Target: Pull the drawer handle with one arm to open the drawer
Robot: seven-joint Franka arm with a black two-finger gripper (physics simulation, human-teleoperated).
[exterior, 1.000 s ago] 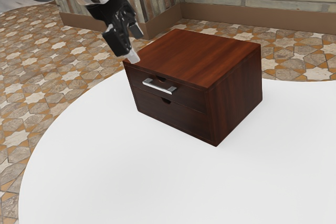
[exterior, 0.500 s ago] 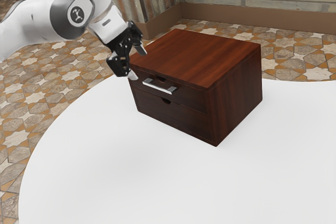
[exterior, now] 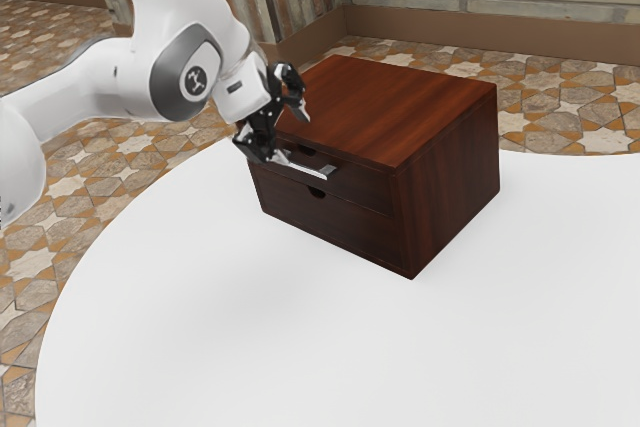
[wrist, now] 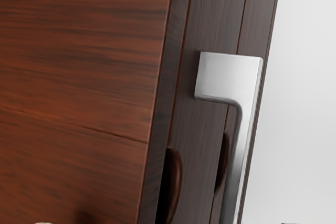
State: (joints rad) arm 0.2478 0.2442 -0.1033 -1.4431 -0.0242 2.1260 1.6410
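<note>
**A:** Start at the exterior view's left. What's there?

**B:** The arm (exterior: 120, 87). It comes in at about 9 o'clock of the table (exterior: 300, 347) and reaches toward the cabinet (exterior: 420, 117).

**A:** And the gripper?

**B:** The gripper (exterior: 284, 133) is at the cabinet's front corner with its jaws spread wide, holding nothing. One jaw is up by the edge of the top, the other down by the drawer front.

**A:** Where's the handle?

**B:** The handle (exterior: 312, 164) is at about 4 o'clock of the gripper, just beside it, on the top drawer (exterior: 350, 185). Its near end looks to be at the jaws, but I can't tell whether anything touches it. In the wrist view the handle (wrist: 242, 129) runs along the drawer (wrist: 202, 145) close ahead of the hand, standing off the wood.

**A:** Has the drawer come out at all?

**B:** Not that I can see. Its front looks flush with the lower drawer (exterior: 340, 225) at 6 o'clock of it.

**A:** So how far along is it?

**B:** I'd say the approach is about done. Closing on the handle is left, and so is the whole pull. I judge the pull should go toward about 8 o'clock in the exterior view, straight off the cabinet's face.
</note>
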